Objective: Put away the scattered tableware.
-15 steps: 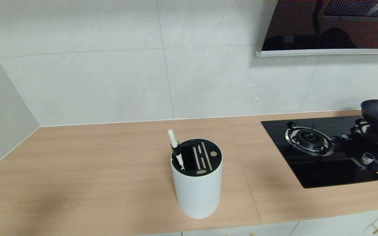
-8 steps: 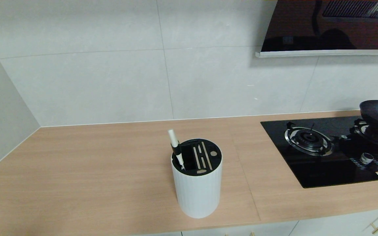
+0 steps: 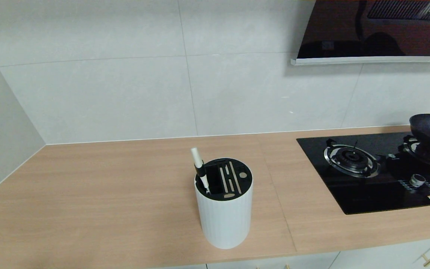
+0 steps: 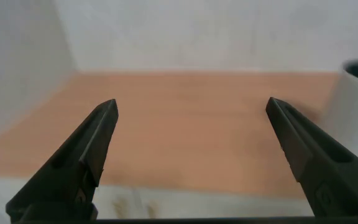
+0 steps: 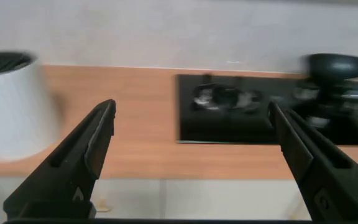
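Near the counter edge stands the holder.

A white ribbed cylindrical utensil holder with a black slotted top insert is seen standing upright on the light wooden countertop. It is placed toward 6 o'clock of the head view, close to the counter's front edge. A slim utensil with a white and black handle is lodged in the open compartment at the insert's 9 o'clock side, handle up and tilted toward 11 o'clock. Narrow slots and a round hole are set across the 3 o'clock half.
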`<state>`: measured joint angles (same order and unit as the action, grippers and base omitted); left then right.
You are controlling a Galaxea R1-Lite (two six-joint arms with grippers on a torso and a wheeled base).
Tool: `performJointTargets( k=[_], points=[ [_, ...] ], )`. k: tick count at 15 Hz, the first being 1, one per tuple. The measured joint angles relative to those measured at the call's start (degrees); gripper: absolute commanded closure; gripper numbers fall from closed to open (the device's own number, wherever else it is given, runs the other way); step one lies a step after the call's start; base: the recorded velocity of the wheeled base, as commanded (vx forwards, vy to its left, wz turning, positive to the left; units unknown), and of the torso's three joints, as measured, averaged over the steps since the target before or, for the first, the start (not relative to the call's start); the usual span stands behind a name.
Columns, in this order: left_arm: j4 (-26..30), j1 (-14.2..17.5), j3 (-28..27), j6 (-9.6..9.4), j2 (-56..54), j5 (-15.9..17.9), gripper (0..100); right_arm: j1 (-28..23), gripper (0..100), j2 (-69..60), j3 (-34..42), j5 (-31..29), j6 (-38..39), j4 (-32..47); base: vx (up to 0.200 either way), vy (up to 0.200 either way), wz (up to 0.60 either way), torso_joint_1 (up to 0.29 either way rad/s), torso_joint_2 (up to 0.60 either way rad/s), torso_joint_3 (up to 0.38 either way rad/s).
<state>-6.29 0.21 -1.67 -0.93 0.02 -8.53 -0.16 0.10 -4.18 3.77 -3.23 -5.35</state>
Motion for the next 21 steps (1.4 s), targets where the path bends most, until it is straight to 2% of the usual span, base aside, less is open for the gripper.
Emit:
performJointTargets(
  k=[2, 3, 4, 5, 6, 7, 12, 16, 19, 21],
  points=[
    [3.6, 0.0, 1.2, 3.02, -0.1, 4.8, 0, 0.0, 0, -0.1, 3.0, 1.8, 1.4, 0.9, 0.0, 0.0, 0.0, 0.0, 0.0, 0.0],
    [3.7, 0.0, 1.3, 3.72, -0.1, 8.5, 0, 0.0, 0, -0.1, 3.6, 1.9, 1.5, 2.8, 0.0, 0.0, 0.0, 0.0, 0.0, 0.0],
    [3.8, 0.0, 1.3, 3.68, -0.1, 10.3, 0, 0.0, 0, -0.1, 3.8, 1.9, 1.6, 2.6, 0.0, 0.0, 0.0, 0.0, 0.0, 0.0],
    [3.9, 0.0, 1.3, 2.62, -0.1, 10.4, 0, 0.0, 0, -0.1, 3.9, 1.9, 1.5, 2.6, 0.0, 0.0, 0.0, 0.0, 0.0, 0.0],
    [4.4, 0.0, 1.4, 0.24, -0.1, 9.0, 0, 0.0, 0, -0.1, 3.9, 1.9, 1.4, 2.7, 0.0, 0.0, 0.0, 0.0, 0.0, 0.0],
    [5.9, 0.0, 1.5, -0.99, -0.1, 7.5, 0, 0.0, 0, -0.1, 4.0, 1.9, 1.2, 2.7, 0.0, 0.0, 0.0, 0.0, 0.0, 0.0],
    [6.1, -0.3, 1.7, 1.0, -0.1, 7.3, 0, 0.0, 0, -0.1, 4.1, 2.1, 3.3, 2.5, 0.0, 0.0, 0.0, 0.0, 0.0, 0.0],
    [6.1, -0.3, 1.7, 1.04, -0.1, 7.3, 0, 0.0, 0, -0.1, 4.1, 2.1, 3.2, 2.5, 0.0, 0.0, 0.0, 0.0, 0.0, 0.0],
    [6.1, -0.3, 1.7, 1.06, -0.1, 7.3, 0, 0.0, 0, -0.1, 4.1, -1.9, -2.1, 5.2, 0.0, 0.0, 0.0, 0.0, 0.0, 0.0],
    [6.0, -0.3, 1.7, 1.08, -0.1, 7.3, 0, 0.0, 0, -0.1, 4.0, -2.8, 1.2, 5.4, 0.0, 0.0, 0.0, 0.0, 0.0, 0.0]
  ],
)
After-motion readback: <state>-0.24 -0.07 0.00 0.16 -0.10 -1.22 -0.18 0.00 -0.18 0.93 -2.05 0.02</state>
